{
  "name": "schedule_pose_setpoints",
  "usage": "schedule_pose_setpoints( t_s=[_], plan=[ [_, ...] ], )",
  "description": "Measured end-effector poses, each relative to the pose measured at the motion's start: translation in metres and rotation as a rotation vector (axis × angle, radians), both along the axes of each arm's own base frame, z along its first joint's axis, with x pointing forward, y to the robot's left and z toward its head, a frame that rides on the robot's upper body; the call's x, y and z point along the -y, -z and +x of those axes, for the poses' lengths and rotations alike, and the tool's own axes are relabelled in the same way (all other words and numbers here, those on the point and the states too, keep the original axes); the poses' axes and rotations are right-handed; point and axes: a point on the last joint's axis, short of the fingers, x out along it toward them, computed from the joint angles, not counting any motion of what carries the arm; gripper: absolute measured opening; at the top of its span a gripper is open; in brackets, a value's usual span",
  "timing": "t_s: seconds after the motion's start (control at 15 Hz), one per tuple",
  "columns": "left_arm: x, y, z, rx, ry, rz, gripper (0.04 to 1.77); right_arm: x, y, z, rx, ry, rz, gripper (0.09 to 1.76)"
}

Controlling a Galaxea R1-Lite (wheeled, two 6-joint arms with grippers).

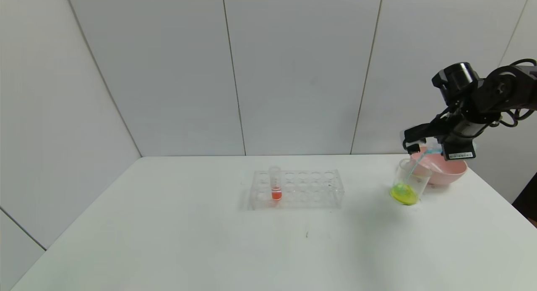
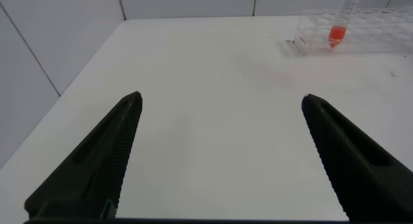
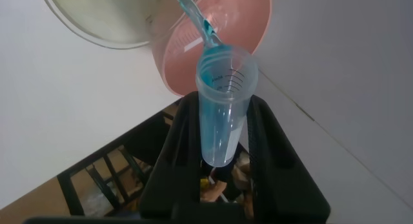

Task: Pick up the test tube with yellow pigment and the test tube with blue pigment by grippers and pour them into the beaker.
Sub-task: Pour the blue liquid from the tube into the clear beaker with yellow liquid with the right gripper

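Note:
My right gripper (image 1: 416, 139) is shut on the test tube with blue pigment (image 1: 435, 150) and holds it tipped over the beaker (image 1: 409, 181) at the table's far right. A thin blue stream runs from the tube's mouth into the beaker, which holds yellow-green liquid. In the right wrist view the tube (image 3: 222, 101) sits between the black fingers (image 3: 177, 140), with the beaker's rim (image 3: 97, 24) beyond. The test tube with yellow pigment is out of view. My left gripper (image 2: 221, 98) is open and empty above bare table; it does not show in the head view.
A pink bowl (image 1: 447, 170) stands right behind the beaker. A clear many-holed rack (image 1: 298, 189) stands mid-table with one tube of orange-red liquid (image 1: 275, 184) in it; both show in the left wrist view (image 2: 338, 27). The table's right edge is close to the beaker.

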Motion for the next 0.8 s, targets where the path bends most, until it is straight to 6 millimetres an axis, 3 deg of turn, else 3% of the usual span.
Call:
schedule_pose_setpoints(
  t_s=[0.8],
  plan=[
    [0.000,0.000,0.000,0.000,0.000,0.000,1.76,-0.028,-0.009,-0.006,-0.060,-0.092,-0.319,0.50]
  ],
)
